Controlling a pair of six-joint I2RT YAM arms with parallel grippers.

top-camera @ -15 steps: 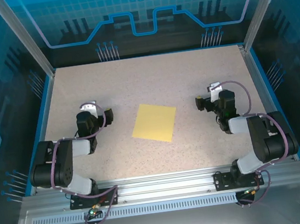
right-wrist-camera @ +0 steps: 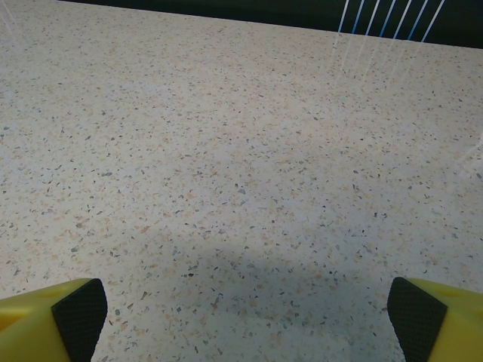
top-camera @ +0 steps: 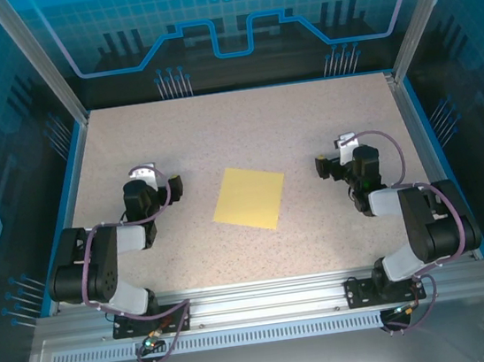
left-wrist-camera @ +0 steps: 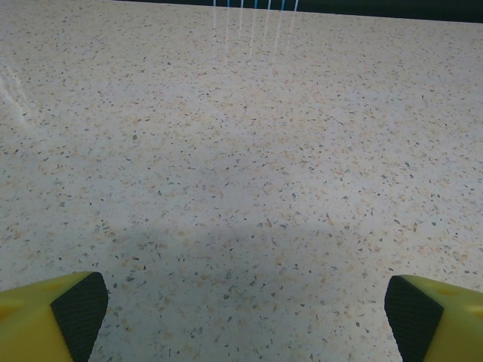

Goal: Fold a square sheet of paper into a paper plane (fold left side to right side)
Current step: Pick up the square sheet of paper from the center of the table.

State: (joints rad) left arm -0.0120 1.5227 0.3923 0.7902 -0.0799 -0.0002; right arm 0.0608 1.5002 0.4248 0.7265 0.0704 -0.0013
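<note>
Square sheet of paper [top-camera: 249, 198], flat on table [top-camera: 218, 131]

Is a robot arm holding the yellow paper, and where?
Nothing is held. The left end effector and right end effector are open; the yellow paper lies flat, untouched.

The square sheet of paper [top-camera: 249, 198], between the left pincer [left-wrist-camera: 245, 315] and right pincer [right-wrist-camera: 249, 317], is plain bright yellow. The table [top-camera: 218, 131] ahead of them is beige with grey and tan specks; their fingers [left-wrist-camera: 23, 320] are yellow with black pads [left-wrist-camera: 79, 313].
</note>
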